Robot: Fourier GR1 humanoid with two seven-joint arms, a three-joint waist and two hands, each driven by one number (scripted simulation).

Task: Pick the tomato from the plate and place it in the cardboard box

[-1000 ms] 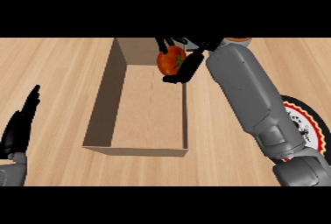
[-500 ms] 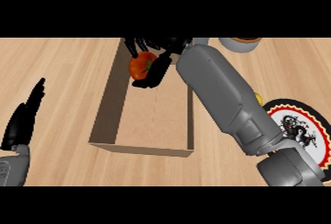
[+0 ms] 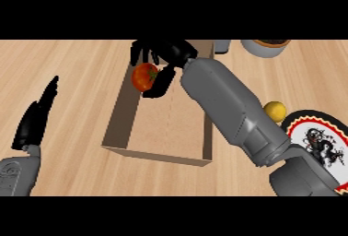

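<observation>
The red tomato point(image 3: 142, 77) with a green stalk is held in my right hand point(image 3: 163, 51), the black fingers curled above it and the thumb at its right side. It hangs over the far left part of the open cardboard box point(image 3: 119, 120), close to the left wall. My grey right forearm crosses the box's right wall and hides part of it. The plate point(image 3: 315, 138), white with a red and black rim and a dark figure, lies at the right edge. My left hand point(image 3: 37, 119) rests open at the lower left, fingers straight and pointing up.
A small yellow fruit point(image 3: 274, 110) lies on the wooden counter just left of the plate. A grey round container point(image 3: 270, 46) with a dark brown rim stands at the far right, cut by the top band.
My right hand has carried the tomato leftward, from above the box's far right corner to its far left side. The left hand has stayed still.
</observation>
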